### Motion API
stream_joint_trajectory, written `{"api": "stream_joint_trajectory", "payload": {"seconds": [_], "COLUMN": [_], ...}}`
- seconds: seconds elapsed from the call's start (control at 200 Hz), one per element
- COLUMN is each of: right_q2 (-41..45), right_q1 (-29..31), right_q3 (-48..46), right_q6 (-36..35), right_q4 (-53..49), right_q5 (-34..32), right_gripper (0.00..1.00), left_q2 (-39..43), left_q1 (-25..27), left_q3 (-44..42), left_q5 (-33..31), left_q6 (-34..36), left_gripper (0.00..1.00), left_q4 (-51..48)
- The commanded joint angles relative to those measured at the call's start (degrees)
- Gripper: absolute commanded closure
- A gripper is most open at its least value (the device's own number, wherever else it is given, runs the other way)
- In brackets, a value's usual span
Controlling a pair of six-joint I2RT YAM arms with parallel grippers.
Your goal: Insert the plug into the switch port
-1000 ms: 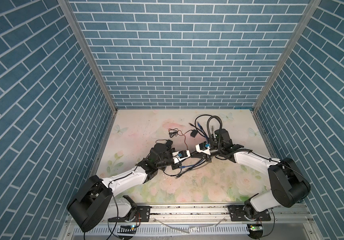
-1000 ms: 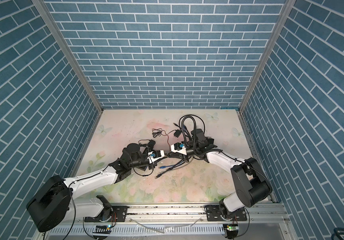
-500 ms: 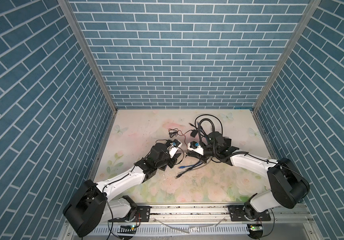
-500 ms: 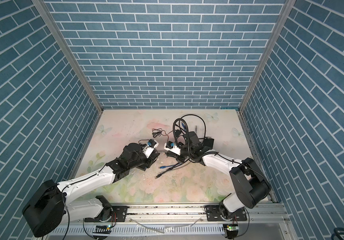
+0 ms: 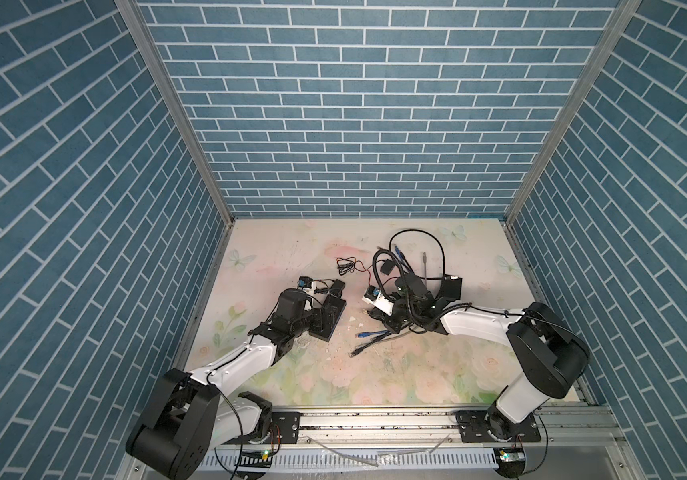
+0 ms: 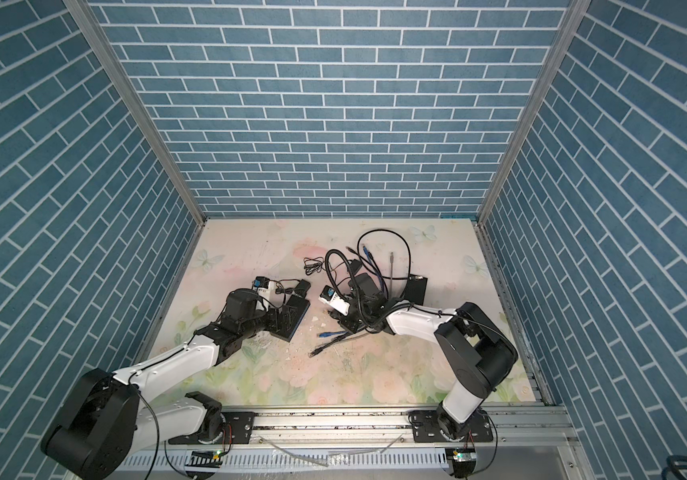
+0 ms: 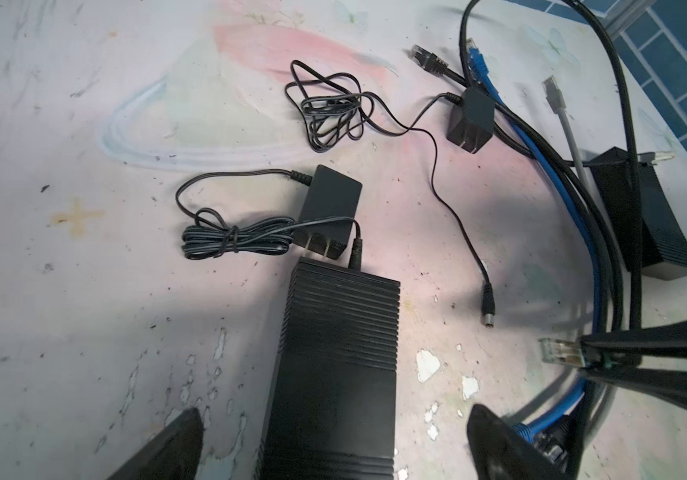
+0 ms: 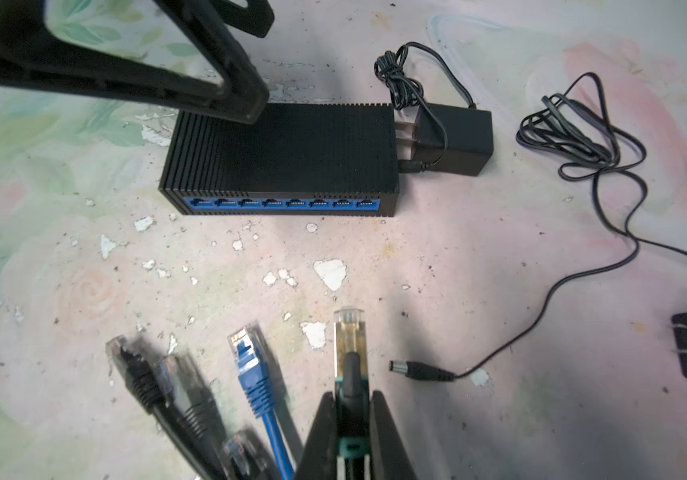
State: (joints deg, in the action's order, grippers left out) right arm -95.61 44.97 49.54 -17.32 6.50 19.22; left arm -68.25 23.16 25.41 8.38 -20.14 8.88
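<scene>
The black switch (image 7: pixel 333 353) lies flat on the table, and its blue row of ports (image 8: pixel 283 203) faces my right gripper. My left gripper (image 7: pixel 335 415) is open, one finger on each side of the switch body and neither touching it. In a top view it sits left of centre (image 5: pixel 325 318). My right gripper (image 8: pixel 352 399) is shut on the plug (image 8: pixel 350 332), a metal-shelled network plug with a teal boot. The plug points at the ports from a short way off. It also shows in the left wrist view (image 7: pixel 558 351).
A power adapter (image 7: pixel 329 208) with a bundled cord is plugged in at the switch's far end. Loose blue, black and grey network cables (image 8: pixel 254 374) lie beside the held plug. A barrel plug (image 8: pixel 416 370), another adapter (image 7: pixel 470 120) and a second black box (image 7: pixel 645 216) are nearby.
My left gripper has gone from shut to wide open. The two grippers, which met at the centre, have drawn apart, and the switch now lies on the table between my left fingers.
</scene>
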Motion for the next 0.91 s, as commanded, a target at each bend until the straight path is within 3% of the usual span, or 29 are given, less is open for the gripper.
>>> {"api": "stream_joint_trajectory", "payload": {"seconds": [0.0,0.38,0.695,0.9], "right_q2": [-2.51,-9.92,-14.57,-15.79], "right_q1": [1.37,3.29,4.91,5.2], "right_q3": [4.8,10.65,13.19,14.34], "right_q6": [5.07,6.69,6.67,8.27], "right_q4": [0.38,-0.28,-1.52,-0.53], "right_q5": [-3.01,-1.22,-1.15,-1.85], "right_gripper": [1.0,1.0,1.0,1.0], "left_q2": [-1.74,-15.53,-22.24,-23.58], "left_q1": [-1.19,-2.13,-1.99,-2.03], "left_q3": [0.4,5.66,6.02,3.39], "left_q5": [-0.49,2.17,4.07,4.97], "left_q6": [-3.33,-6.57,-8.95,-12.6], "left_gripper": [0.01,0.12,0.32,0.37], "left_q4": [2.27,10.54,16.51,21.37]}}
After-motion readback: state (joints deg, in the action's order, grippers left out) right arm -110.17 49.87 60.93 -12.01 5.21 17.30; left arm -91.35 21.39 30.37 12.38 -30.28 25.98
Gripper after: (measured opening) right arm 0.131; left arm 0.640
